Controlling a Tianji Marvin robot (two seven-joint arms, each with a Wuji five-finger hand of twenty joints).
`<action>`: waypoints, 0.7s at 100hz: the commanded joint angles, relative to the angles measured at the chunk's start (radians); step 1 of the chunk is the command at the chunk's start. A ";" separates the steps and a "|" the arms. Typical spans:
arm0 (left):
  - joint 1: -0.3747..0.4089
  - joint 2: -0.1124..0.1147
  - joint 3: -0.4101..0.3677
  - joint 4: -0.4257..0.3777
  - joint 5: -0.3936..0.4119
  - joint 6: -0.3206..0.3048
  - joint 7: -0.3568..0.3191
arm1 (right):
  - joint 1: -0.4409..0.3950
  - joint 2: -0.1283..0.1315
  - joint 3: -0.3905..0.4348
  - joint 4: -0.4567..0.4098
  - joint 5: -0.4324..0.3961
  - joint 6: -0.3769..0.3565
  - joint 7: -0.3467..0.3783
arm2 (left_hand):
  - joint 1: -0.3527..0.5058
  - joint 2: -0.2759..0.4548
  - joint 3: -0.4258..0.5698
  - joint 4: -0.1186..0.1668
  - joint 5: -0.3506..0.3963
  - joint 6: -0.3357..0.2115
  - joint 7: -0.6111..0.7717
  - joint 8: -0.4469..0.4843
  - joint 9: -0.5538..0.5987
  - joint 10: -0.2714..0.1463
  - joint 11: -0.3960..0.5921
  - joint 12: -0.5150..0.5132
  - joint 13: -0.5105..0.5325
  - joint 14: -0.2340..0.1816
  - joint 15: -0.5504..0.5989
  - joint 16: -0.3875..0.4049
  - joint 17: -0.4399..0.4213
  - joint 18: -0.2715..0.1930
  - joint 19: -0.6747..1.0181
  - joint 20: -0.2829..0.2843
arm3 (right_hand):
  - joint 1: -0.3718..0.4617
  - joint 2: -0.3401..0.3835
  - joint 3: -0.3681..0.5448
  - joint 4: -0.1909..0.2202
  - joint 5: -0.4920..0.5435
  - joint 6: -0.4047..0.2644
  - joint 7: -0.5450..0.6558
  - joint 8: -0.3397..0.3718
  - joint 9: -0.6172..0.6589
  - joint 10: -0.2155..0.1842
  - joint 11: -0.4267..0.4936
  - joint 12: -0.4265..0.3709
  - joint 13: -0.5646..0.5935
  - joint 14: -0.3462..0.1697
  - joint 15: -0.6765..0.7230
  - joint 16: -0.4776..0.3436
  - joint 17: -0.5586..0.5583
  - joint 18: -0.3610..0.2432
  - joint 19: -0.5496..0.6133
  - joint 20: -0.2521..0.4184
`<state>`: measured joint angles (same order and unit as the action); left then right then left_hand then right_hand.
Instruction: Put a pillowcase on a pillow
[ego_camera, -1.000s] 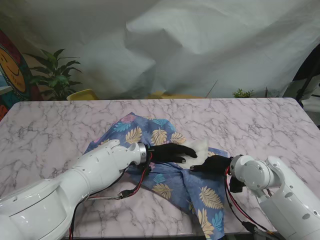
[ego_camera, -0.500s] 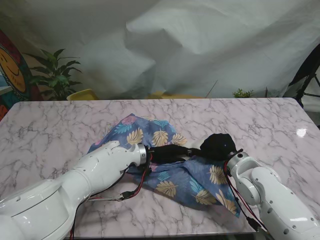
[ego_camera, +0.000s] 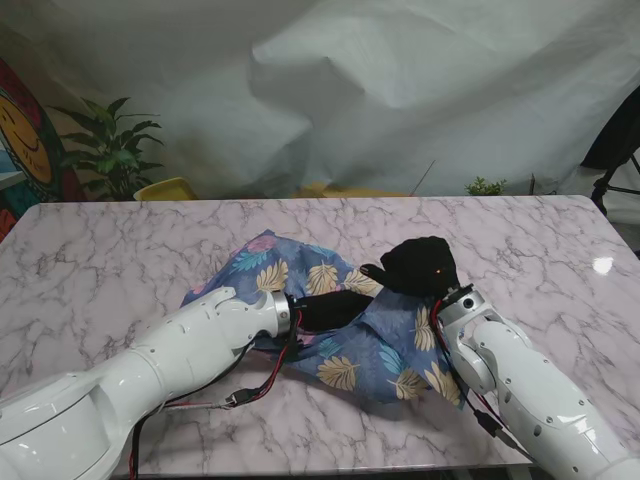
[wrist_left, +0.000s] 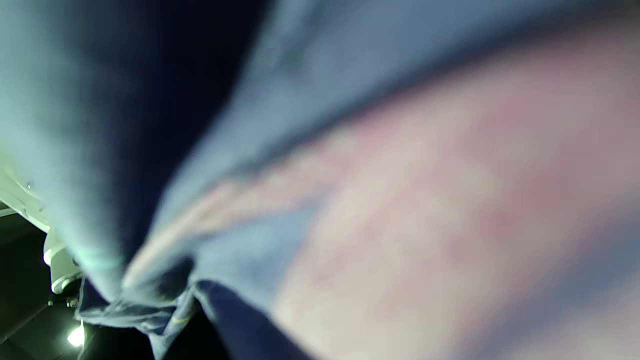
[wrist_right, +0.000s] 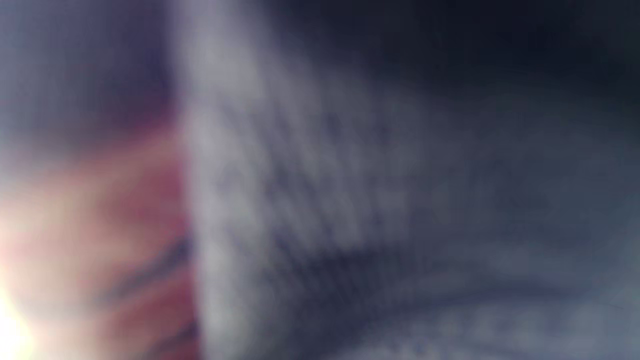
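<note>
The left hand lay low over the desk, its black fingers reaching under a fold of the pillowcase; whether they pinched the cloth or only pressed into it could not be told. Right of it, the right hand was raised above the cloth with fingers curled and the blue fabric draped from beneath its wrist, so it appeared to be gripping the pillowcase edge. The one pillowcase, blue with gold, teal and pink leaves, was bunched between and under both hands, spreading from behind the left wrist to the near side of the right forearm. No pillow could be made out; it may have been hidden in the cloth.

Both wrist views were filled by blurred blue and pink fabric, too close to read.

The desk was a single marble-patterned top, white with grey veins. Beyond its far edge hung a crumpled white backdrop. Far left of the left hand stood one leafy plant beside a yellow object; a second, small green plant sat beyond the right hand.
</note>
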<state>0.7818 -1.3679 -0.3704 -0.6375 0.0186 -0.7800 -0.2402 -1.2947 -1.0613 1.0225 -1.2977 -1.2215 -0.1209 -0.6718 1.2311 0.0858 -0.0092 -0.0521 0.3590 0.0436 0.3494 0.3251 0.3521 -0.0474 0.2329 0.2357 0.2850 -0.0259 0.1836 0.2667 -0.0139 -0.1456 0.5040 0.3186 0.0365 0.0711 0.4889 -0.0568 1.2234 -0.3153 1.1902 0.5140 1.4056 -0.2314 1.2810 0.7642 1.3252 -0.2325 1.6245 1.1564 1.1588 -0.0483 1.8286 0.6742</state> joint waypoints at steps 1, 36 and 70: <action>0.024 0.016 0.016 0.002 0.025 0.010 -0.024 | 0.038 -0.016 -0.001 -0.004 0.024 -0.005 -0.028 | 0.060 -0.043 0.010 -0.022 0.064 0.003 0.051 0.026 0.062 0.028 0.050 0.025 0.062 0.053 0.103 0.033 0.040 -0.003 0.147 0.032 | -0.040 -0.011 0.029 -0.018 0.091 0.061 0.031 -0.013 0.043 0.058 0.240 0.066 0.004 -0.184 0.135 0.069 0.050 -0.093 0.198 0.012; 0.038 0.041 0.036 -0.069 0.062 0.011 0.006 | 0.098 -0.005 -0.015 0.077 0.052 -0.144 0.044 | 0.060 -0.056 0.014 -0.026 0.076 0.005 0.060 0.023 0.080 0.036 0.052 0.027 0.069 0.061 0.118 0.032 0.044 -0.010 0.172 0.035 | -0.068 -0.021 0.069 -0.024 0.088 0.044 0.018 -0.024 0.044 0.067 0.225 0.059 0.003 -0.157 0.138 0.057 0.043 -0.095 0.148 -0.008; 0.005 -0.071 0.112 0.126 0.038 -0.121 -0.029 | 0.189 -0.058 -0.129 0.209 0.139 -0.268 -0.202 | 0.060 -0.060 0.015 -0.023 0.077 0.001 0.065 0.022 0.082 0.031 0.055 0.029 0.073 0.057 0.125 0.030 0.051 -0.009 0.185 0.034 | -0.101 -0.048 0.166 -0.039 0.094 0.084 0.043 -0.028 0.044 0.089 0.245 0.063 0.001 -0.115 0.156 0.061 0.043 -0.072 0.162 -0.001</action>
<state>0.7608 -1.4118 -0.2814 -0.5512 0.0268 -0.8940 -0.2241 -1.1383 -1.0860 0.8945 -1.0867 -1.1090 -0.3566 -0.8242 1.2318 0.0589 0.0084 -0.0523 0.3954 0.0539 0.3550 0.3253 0.3867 -0.0312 0.2344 0.2357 0.2975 -0.0133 0.2102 0.2673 -0.0082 -0.1363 0.5320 0.3186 -0.0151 0.0281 0.6193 -0.0732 1.2355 -0.3174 1.1904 0.5001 1.4161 -0.2326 1.2835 0.7698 1.3364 -0.2321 1.6251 1.1566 1.1603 -0.0410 1.8289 0.6742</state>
